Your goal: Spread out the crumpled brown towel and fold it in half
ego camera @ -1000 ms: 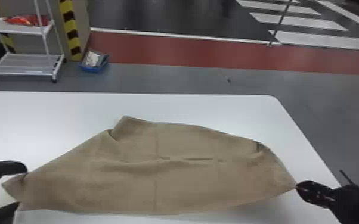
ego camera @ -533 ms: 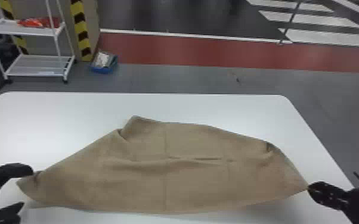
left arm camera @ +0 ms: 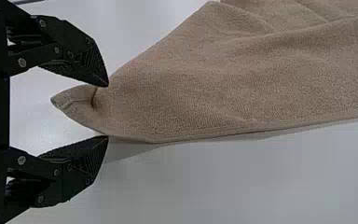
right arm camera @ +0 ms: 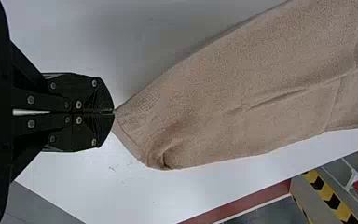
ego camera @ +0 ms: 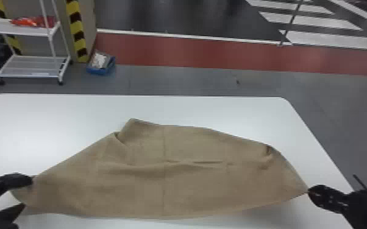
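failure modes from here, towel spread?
Left gripper is open around its corner of the towel, so that end may stay behind if the arms lift now. Right gripper pinches only the extreme tip of the other corner; it could slip out under tension. Wrinkles and a tucked edge near the right corner might get trapped in the fold.

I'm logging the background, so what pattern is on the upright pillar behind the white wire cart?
Yellow and black diagonal stripes, clearest in the head view.
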